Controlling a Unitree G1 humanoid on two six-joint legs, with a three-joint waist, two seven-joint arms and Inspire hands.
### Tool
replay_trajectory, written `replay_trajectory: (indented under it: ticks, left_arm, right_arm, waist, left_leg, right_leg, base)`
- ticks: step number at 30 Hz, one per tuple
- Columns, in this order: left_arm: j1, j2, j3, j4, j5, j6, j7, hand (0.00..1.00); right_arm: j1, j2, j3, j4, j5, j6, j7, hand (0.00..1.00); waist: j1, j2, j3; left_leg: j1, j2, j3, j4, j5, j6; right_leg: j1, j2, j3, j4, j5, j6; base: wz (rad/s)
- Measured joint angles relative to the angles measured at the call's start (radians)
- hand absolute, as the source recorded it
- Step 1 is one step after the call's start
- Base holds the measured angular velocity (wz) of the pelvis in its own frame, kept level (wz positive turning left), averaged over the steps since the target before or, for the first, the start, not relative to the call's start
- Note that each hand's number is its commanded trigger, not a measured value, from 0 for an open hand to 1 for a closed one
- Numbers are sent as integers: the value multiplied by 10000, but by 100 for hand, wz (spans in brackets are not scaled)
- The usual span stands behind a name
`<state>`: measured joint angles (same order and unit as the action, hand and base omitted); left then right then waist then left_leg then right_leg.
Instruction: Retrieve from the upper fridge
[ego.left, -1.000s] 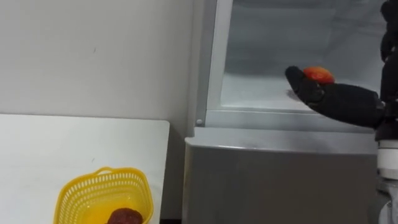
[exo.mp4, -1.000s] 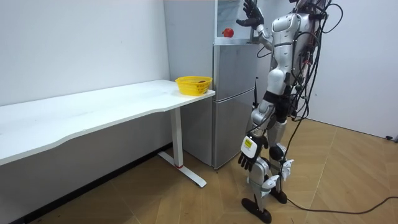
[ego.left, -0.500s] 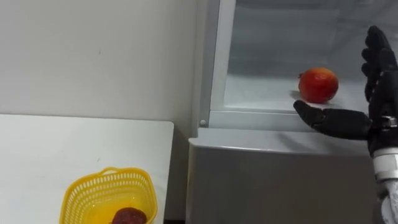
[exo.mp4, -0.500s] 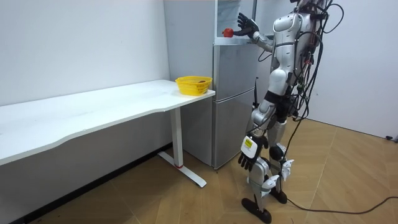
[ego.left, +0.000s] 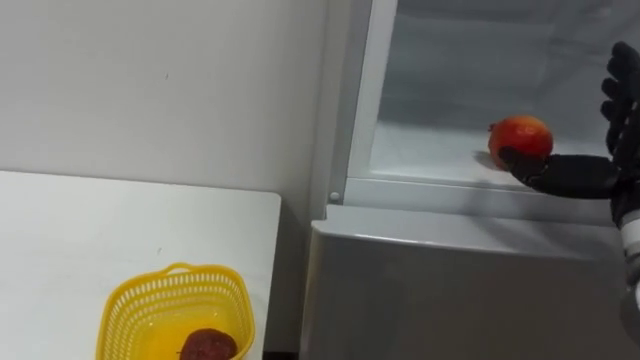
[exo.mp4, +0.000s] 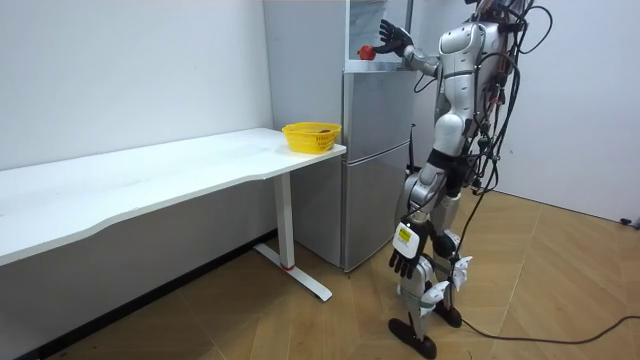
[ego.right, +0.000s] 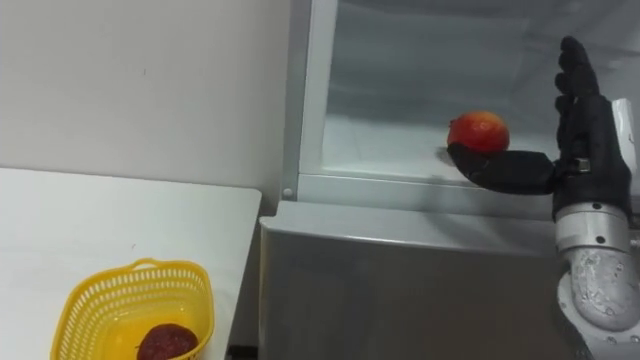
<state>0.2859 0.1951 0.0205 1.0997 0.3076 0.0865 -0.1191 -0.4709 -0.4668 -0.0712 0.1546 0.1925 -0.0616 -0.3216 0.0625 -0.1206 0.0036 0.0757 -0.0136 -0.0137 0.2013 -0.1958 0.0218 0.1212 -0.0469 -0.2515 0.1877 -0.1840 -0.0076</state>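
A red-orange round fruit sits on the white shelf of the open upper fridge compartment. My right hand is open beside it, fingers straight up to the fruit's right. Its thumb stretches out just in front of and under the fruit, and I cannot tell whether it touches. In the room view I stand facing the fridge with the right hand raised at the fruit. My left hand hangs relaxed by my thigh.
A yellow mesh basket with one dark red fruit in it stands on the white table, left of the fridge. The grey lower fridge door is closed below the shelf. A wood floor lies behind me.
My right hand came down from in front of the fruit to shelf height, and its thumb has slid in close under the fruit. The camera shifted slightly.
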Motion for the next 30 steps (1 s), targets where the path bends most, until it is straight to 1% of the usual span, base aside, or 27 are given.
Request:
replay_trajectory:
  ticks: [2, 4, 6, 8, 13, 16, 18, 21, 22, 24, 26, 30]
  left_arm:
    - [4, 13, 72, -4, -2, 43, -11, 0]
    - [6, 27, 148, -32, -7, 88, -12, 0]
    - [3, 90, 156, -69, -7, 118, -13, 0]
    - [3, 103, 168, -139, -6, 173, -12, 0]
    - [-6, 120, 159, -219, -7, 174, -19, 0]
    - [-5, 144, 152, -231, -15, 176, -15, 0]
    - [11, 176, 156, -245, -11, 210, -8, 0]
    - [45, 209, 162, -346, -10, 366, -12, 0]
    - [69, 216, 163, -390, -9, 386, -14, 0]
    - [161, 246, 163, -570, -2, 390, -13, 0]
    - [163, 250, 162, -617, -4, 387, -9, 0]
    - [210, 249, 175, -642, 6, 400, -16, 0]
  right_arm:
    - [-29, -37, 0, 82, 52, 20, 77, 0]
    - [-213, -102, 0, 404, 236, 160, 143, 0]
    - [-358, -173, -3, 707, 479, 343, 179, 0]
    - [-359, -187, -5, 709, 522, 411, 225, 0]
    - [-360, -202, -1, 761, 540, 415, 525, 0]
    - [-361, -294, 100, 1071, 541, 418, 574, 0]
    - [-361, -323, 118, 1187, 538, 668, 640, 0]
    - [-361, -405, 117, 1198, 544, 774, 642, 0]
    - [-361, -417, 117, 1205, 545, 775, 647, 0]
    - [-362, -512, 118, 1430, 680, 775, 765, 0]
    - [-361, -565, 118, 1634, 743, 787, 792, 0]
    - [-372, -565, 118, 1956, 769, 791, 866, 0]
  waist:
    - [-1, -23, -15]
    - [-6, -53, -36]
    - [-24, -108, -76]
    - [-25, -124, -88]
    - [-24, -112, -80]
    - [13, -122, -63]
    - [62, -158, -25]
    - [55, -222, -3]
    - [56, -235, -10]
    - [200, -267, -32]
    - [263, -287, -47]
    - [306, -266, -32]
  left_leg:
    - [-22, 0, -2, 7, 0, 0]
    - [-34, -3, -3, 20, 0, 0]
    - [-112, -4, -15, 42, 0, 0]
    - [-129, -5, -16, 42, 0, 0]
    - [-75, -6, -48, 38, 0, 1]
    - [-3, 0, -52, 23, 0, 0]
    - [-41, 1, -54, 12, -1, -1]
    - [-121, -2, -72, 38, -3, -3]
    - [-122, -1, -72, 42, -2, -3]
    - [-103, 5, -66, 50, -2, -3]
    - [-90, 4, -70, 50, -2, -3]
    - [-81, 6, -73, 50, -3, -3]
  right_leg:
    - [-25, -8, -26, 2, 0, 0]
    - [-42, -12, -35, 4, 0, 0]
    - [-60, -12, -43, 4, 0, 0]
    - [-77, -12, -44, 5, 0, -1]
    - [-2, -16, -122, -5, 0, 0]
    - [23, -17, -141, -2, -1, 0]
    - [22, -17, -156, 0, -2, 2]
    - [-19, -19, -213, -14, -1, 2]
    - [-18, -18, -220, -16, -1, 2]
    - [-1, -17, -236, -14, -1, 2]
    - [13, -18, -236, -13, -1, 1]
    - [23, -19, -233, -15, -1, 1]
  base:
    - [0]
    - [0]
    - [0]
    - [0]
    - [2]
    - [0]
    - [0]
    - [2]
    - [0]
    - [0]
    - [0]
    - [0]
